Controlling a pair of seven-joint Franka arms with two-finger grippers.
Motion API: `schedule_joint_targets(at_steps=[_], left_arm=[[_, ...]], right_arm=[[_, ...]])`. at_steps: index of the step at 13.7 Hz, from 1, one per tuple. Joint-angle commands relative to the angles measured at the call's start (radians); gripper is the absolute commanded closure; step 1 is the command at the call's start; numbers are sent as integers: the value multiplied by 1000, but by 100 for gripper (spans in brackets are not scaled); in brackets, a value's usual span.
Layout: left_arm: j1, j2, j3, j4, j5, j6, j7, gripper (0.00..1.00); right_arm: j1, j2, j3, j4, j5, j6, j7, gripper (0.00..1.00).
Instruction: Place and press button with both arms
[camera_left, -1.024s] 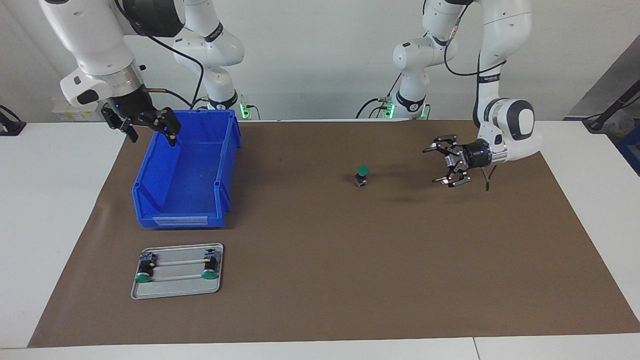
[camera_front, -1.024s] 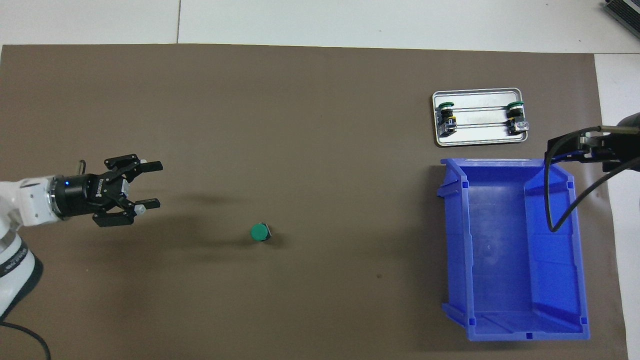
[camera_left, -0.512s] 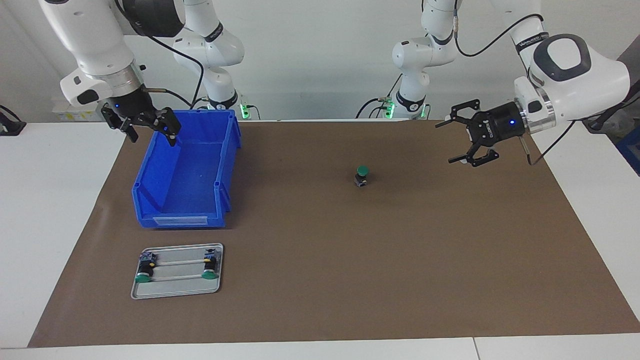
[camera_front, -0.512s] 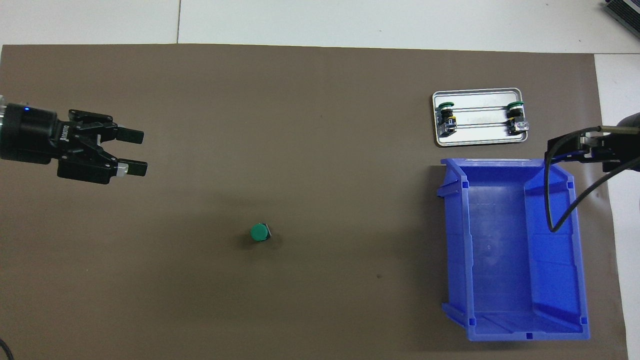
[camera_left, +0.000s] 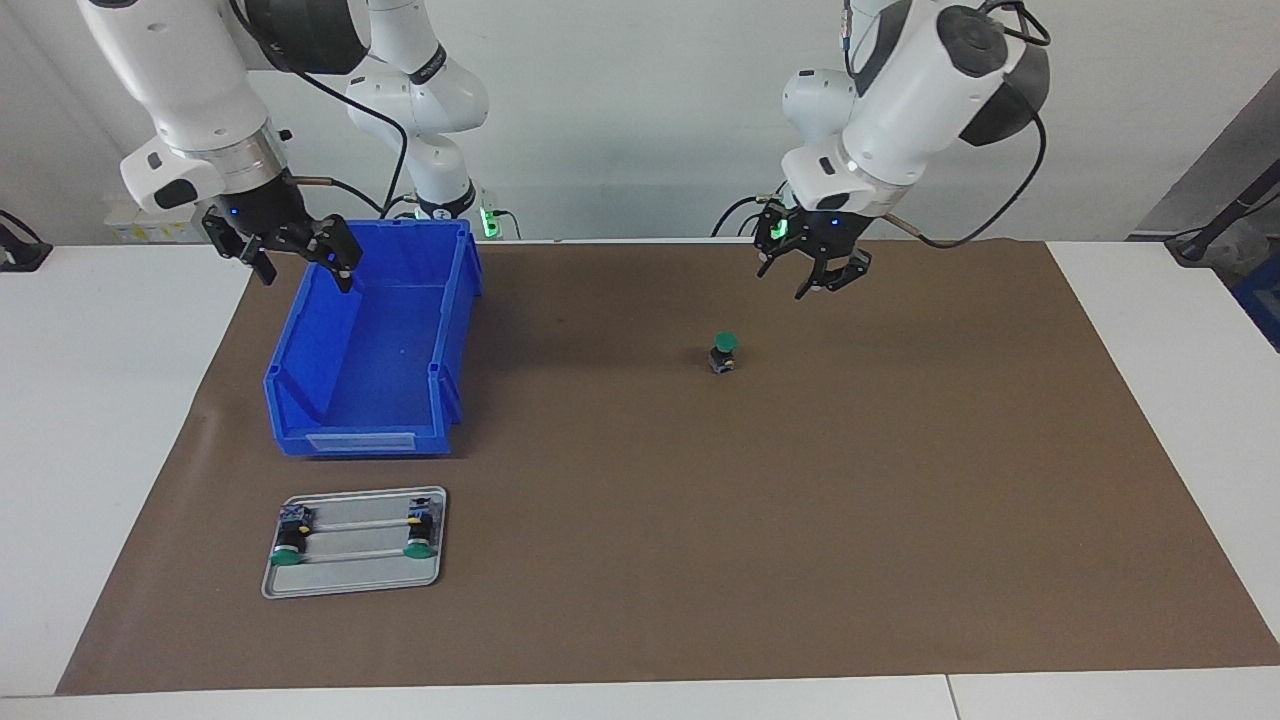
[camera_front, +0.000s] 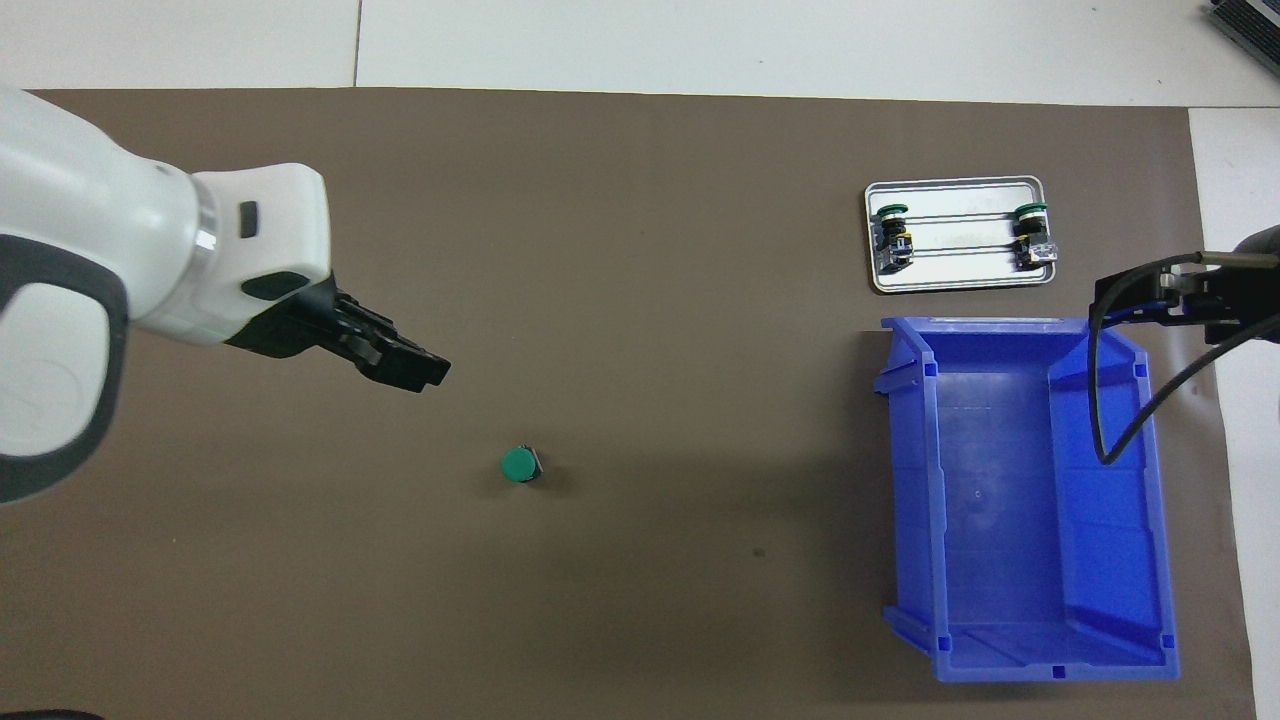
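Observation:
One green-capped button (camera_left: 724, 353) stands upright on the brown mat near the table's middle; it also shows in the overhead view (camera_front: 519, 465). My left gripper (camera_left: 812, 282) hangs open and empty in the air, pointing down over the mat beside the button, apart from it; in the overhead view the left gripper (camera_front: 415, 368) is seen edge-on. My right gripper (camera_left: 300, 262) waits open and empty over the corner of the blue bin (camera_left: 370, 400) that is nearest the robots; only its edge (camera_front: 1150, 295) shows overhead.
A grey metal tray (camera_left: 355, 582) lies farther from the robots than the blue bin (camera_front: 1010, 600) and holds two more green buttons on their sides (camera_left: 288, 545) (camera_left: 420, 537). The tray (camera_front: 955, 283) also shows overhead. The brown mat (camera_left: 800, 520) covers most of the table.
My left arm has swung up from low over its end of the mat and turned its gripper from sideways to pointing down, closer to the button. The right arm and button have not moved.

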Motion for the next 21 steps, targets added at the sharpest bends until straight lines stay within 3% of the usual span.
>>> schedule_joint_targets(at_steps=[1, 3, 6, 9, 14, 21], left_arm=[[-55, -105, 15, -207, 71, 109, -188, 87], [-84, -131, 12, -345, 71, 240, -302, 100], [-129, -105, 11, -486, 71, 463, -382, 100], [-134, -97, 11, -568, 71, 553, -380, 100], [-135, -88, 9, -626, 71, 674, -374, 100], [-164, -88, 8, -684, 71, 711, -379, 100]], right_arm=[[5, -25, -11, -28, 4, 7, -21, 0], [5, -25, -11, -28, 4, 7, -21, 0], [5, -25, -11, -28, 4, 7, -21, 0], [5, -25, -11, -28, 4, 5, -21, 0], [5, -25, -11, -28, 4, 7, -21, 0], [5, -25, -11, -28, 4, 7, -21, 0]])
